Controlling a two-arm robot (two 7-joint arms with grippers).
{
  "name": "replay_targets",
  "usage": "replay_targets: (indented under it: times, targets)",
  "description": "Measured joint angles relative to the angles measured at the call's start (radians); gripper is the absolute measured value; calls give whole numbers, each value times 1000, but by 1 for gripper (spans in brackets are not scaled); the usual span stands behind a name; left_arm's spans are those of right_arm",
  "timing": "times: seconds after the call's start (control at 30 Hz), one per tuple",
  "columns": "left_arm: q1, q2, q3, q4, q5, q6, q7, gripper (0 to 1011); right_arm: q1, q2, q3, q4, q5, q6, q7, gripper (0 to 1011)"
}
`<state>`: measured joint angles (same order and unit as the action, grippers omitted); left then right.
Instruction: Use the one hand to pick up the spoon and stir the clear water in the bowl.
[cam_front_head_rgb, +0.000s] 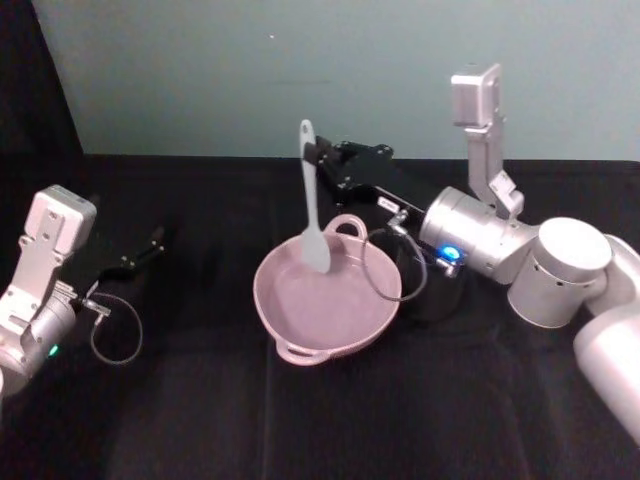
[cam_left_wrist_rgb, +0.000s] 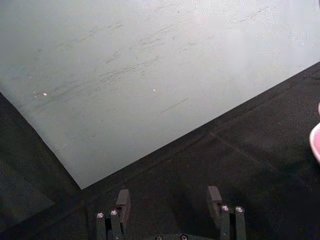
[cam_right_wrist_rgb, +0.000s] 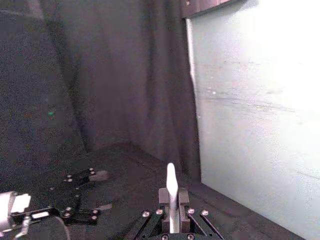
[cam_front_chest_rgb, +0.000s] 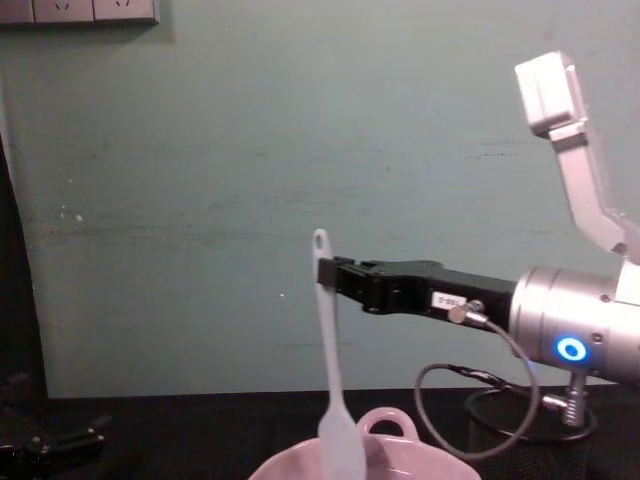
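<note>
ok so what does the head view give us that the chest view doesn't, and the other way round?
Head adds the bowl's whole rim and inside, and its near loop handle. Chest adds the side profile: the spoon hanging near upright, gripped just below the hole in its handle, plus wall sockets. Both: right gripper shut on the spoon's upper handle, blade down at the bowl. The left gripper is parked open at the left.
</note>
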<state>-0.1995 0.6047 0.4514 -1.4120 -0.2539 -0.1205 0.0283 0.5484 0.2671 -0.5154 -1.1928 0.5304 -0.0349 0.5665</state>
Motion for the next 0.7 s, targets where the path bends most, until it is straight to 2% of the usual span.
replay_targets:
  times: [0.2, 0.4, 0.7]
  targets:
    - [0, 0, 0, 0, 0, 0, 0, 1011, -21, 23, 24, -18, 3, -1, -10, 114]
    - [0, 0, 0, 0, 0, 0, 0, 1011, -64, 65, 38, -84, -7, 12, -24, 114]
    - [0, 0, 0, 0, 0, 0, 0, 1011, -114, 104, 34, -169, -12, 38, -18, 114]
